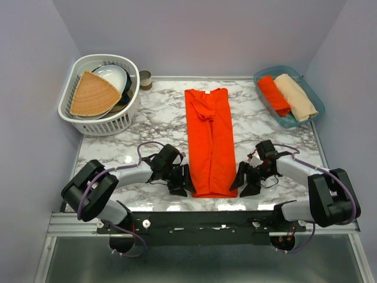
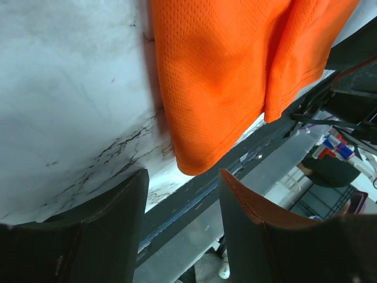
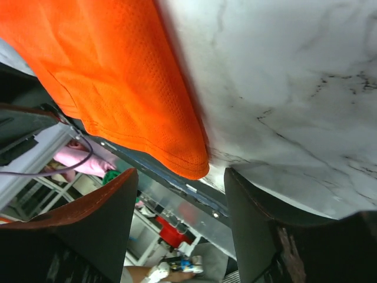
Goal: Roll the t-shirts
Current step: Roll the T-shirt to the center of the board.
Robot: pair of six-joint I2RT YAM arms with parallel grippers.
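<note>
The left gripper (image 1: 180,178), fingers spread and empty, sits just beside the near left corner of the bright orange-red mesh t-shirt (image 1: 210,141), which lies folded into a long strip on the white marble table (image 1: 153,112). The right gripper (image 1: 245,180), likewise spread and empty, flanks the near right corner. Farther right, a rolled orange shirt (image 1: 274,95) and a rolled beige shirt (image 1: 296,96) lie in a translucent blue tray (image 1: 287,122).

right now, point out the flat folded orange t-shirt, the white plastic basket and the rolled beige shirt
flat folded orange t-shirt (image 1: 210,141), top external view, middle of the folded strip
white plastic basket (image 1: 111,124), top external view, its front wall
rolled beige shirt (image 1: 296,97), top external view, middle of the roll
</note>
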